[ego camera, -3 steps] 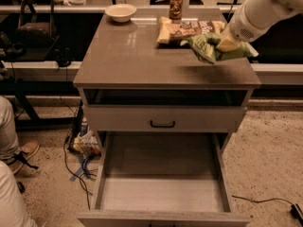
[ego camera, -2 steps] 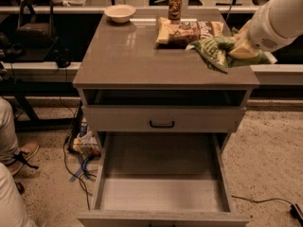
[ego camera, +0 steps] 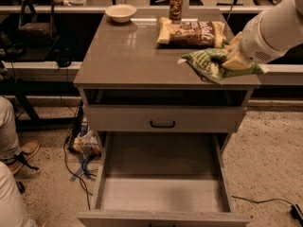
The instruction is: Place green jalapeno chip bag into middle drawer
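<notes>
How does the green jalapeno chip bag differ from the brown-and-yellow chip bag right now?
Colour: the green jalapeno chip bag is light green; the brown-and-yellow chip bag is brown with yellow ends. Size: green looks at least as large. State: green is gripped, crumpled, by the hand at the right front edge of the cabinet top; brown lies flat near the back. Both are snack bags.

Crinkly green jalapeno chip bag (ego camera: pixel 207 63) in gripper (ego camera: pixel 233 60) at countertop's (ego camera: pixel 128 51) right edge; middle drawer (ego camera: pixel 161 193) open.

From here the claw (ego camera: pixel 234 60), at the right corner of the grey surface (ego camera: pixel 128 56), is half buried in the crinkly light-green foil bag (ego camera: pixel 206 63) it grips. The front of the open grey wooden drawer (ego camera: pixel 161 193) is cropped.
</notes>
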Robot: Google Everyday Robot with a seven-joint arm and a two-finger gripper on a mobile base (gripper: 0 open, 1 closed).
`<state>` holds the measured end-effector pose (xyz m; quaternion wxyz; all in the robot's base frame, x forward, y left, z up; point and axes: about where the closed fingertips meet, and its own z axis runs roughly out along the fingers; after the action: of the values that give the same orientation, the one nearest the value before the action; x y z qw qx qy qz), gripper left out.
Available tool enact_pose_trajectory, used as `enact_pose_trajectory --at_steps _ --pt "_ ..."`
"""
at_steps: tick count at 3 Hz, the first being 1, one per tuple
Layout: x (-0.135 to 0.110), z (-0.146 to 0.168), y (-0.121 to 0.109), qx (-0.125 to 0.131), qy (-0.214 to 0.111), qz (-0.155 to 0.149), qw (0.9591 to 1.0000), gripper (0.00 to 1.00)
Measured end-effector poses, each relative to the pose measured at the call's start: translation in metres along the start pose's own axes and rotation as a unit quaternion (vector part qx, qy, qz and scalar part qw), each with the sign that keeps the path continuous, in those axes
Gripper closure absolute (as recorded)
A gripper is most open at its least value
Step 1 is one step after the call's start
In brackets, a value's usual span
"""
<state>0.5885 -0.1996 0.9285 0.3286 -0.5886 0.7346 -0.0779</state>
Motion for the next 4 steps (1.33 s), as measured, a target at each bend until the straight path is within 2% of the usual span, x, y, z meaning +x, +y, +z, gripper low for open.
enact_pose_trajectory --at_steps 1,2,3,4 --pt "-0.021 0.013 0.063 -0.045 0.0 -0.055 0.9975 1.0" --pt "-0.01 0.035 0.102 -0.086 0.014 -0.061 0.9943 1.0" --pt "-0.01 0.035 0.102 -0.086 0.014 -0.061 0.9943 1.0" --pt "-0.008 0.051 0.112 -0.106 0.017 -0.056 0.9927 1.0"
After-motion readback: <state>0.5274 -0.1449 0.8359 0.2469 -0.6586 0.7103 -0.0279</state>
